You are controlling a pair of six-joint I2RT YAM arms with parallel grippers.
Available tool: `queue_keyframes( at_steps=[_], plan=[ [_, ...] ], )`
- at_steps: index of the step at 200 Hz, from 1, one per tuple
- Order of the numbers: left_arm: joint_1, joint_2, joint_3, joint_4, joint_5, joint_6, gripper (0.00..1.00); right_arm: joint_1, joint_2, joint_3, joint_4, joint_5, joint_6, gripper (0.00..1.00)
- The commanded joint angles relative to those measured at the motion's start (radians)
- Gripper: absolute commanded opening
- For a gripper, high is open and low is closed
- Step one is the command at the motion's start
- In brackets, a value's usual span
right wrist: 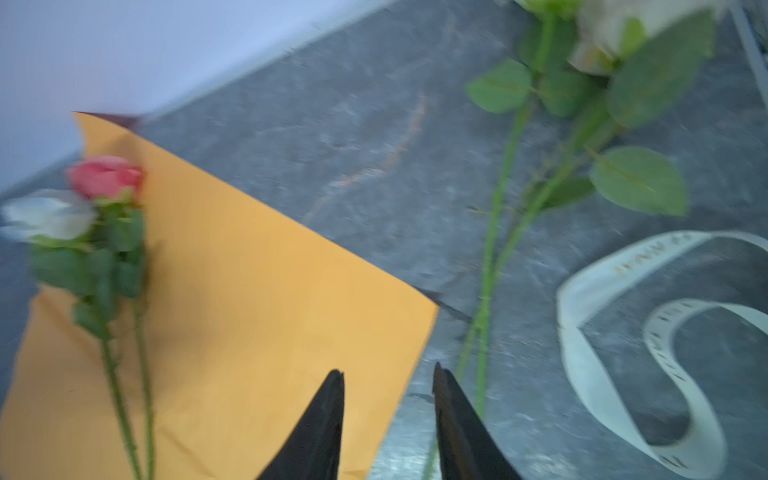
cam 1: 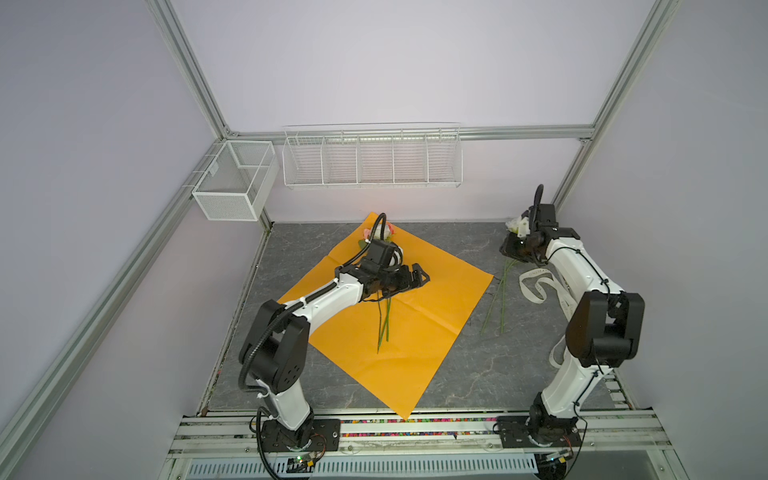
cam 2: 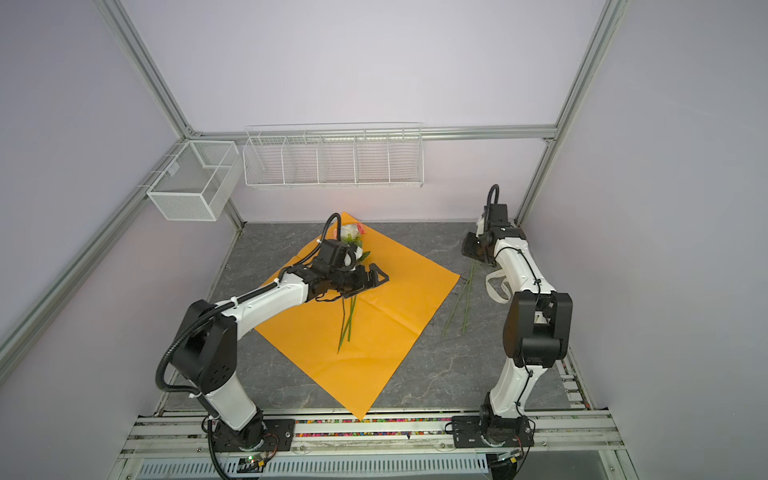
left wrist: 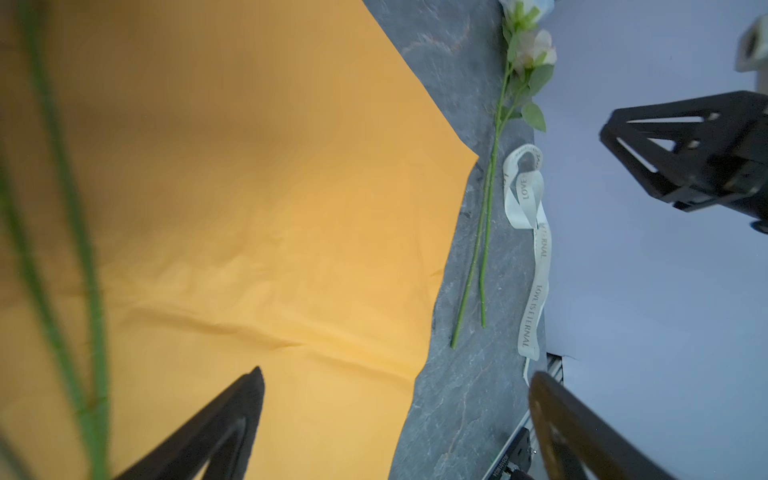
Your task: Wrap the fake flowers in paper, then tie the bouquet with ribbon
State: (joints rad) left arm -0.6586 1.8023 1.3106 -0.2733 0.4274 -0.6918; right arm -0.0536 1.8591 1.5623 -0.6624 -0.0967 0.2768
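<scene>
The bouquet of fake flowers lies loose, split into a group of three and a pair. Two pink roses and a white rose lie flat on the orange paper near mid-frame in both top views, their leafy stems running toward the lower edge. Right of centre, two cream roses lie on the grey counter just beside the paper, with stems close together and spreading at the cut ends.

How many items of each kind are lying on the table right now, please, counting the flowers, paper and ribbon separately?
Orange paper sheet: 1
Roses on that sheet: 3 in view
Roses beside the sheet: 2
Cream printed ribbon: 1
Total: 7
</scene>
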Motion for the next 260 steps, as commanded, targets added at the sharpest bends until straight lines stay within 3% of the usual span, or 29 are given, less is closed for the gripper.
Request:
queue_keyframes(
  at_steps=[1,45,126,196,224,260],
  plan=[
    [-0.063,0.118,0.135,-0.024,0.037,0.010,0.99,-0.009,0.091,-0.017,-0.083,0.032,-0.072,0.38],
    [-0.128,0.295,0.370,-0.112,0.058,0.031,0.99,-0.031,0.272,0.155,-0.065,0.022,-0.092,0.35],
    [-0.130,0.326,0.395,-0.129,0.052,0.027,1.00,-0.040,0.475,0.382,-0.109,0.033,-0.066,0.34],
    [-0.130,0.319,0.398,-0.135,0.054,0.030,1.00,-0.037,0.521,0.402,-0.121,0.060,-0.068,0.31],
    [-0.128,0.302,0.385,-0.138,0.046,0.034,1.00,-0.031,0.519,0.400,-0.121,0.028,-0.071,0.15],
    [-0.104,0.220,0.357,-0.168,-0.032,0.078,1.00,-0.035,0.376,0.421,-0.144,-0.079,-0.055,0.09]
  ],
)
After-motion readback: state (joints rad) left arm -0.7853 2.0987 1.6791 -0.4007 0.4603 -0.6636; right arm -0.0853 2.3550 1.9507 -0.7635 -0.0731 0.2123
